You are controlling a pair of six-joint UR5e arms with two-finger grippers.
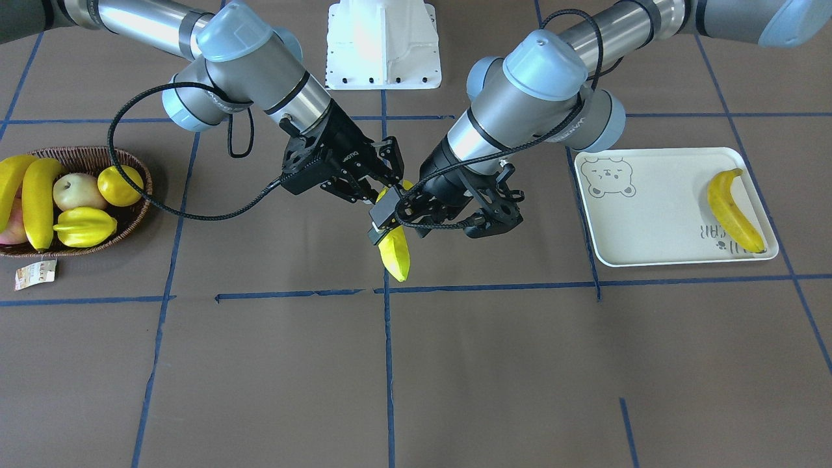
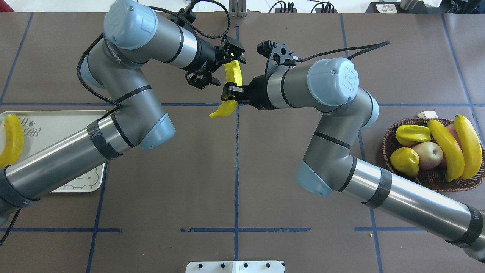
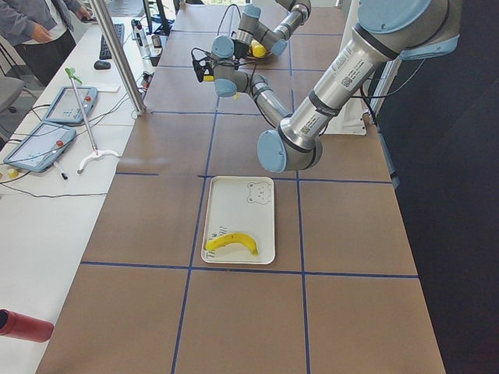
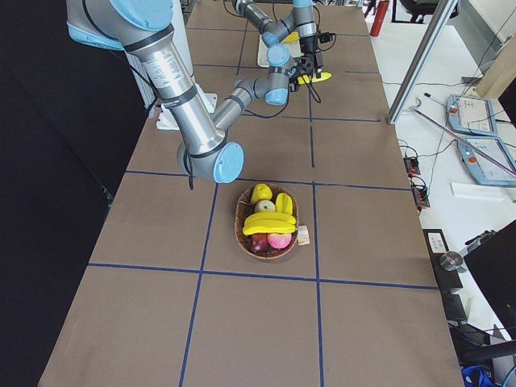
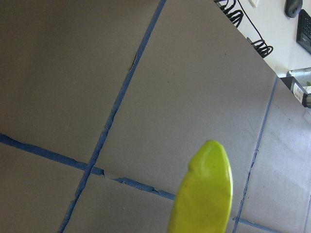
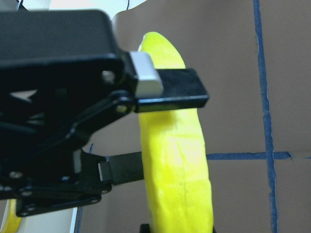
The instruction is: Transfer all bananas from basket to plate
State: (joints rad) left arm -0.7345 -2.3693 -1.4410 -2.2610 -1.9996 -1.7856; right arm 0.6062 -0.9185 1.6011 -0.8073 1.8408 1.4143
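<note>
One banana (image 2: 223, 109) is clamped by right gripper (image 2: 232, 94); left gripper (image 2: 230, 66) grip I cannot tell. Release only once left holds.

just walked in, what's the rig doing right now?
Looks like a mid-air handover: the right gripper and left gripper both have fingers around a banana above the table's middle; the right one bears it. A second banana lies on the plate; two more bananas are in the basket.
</note>
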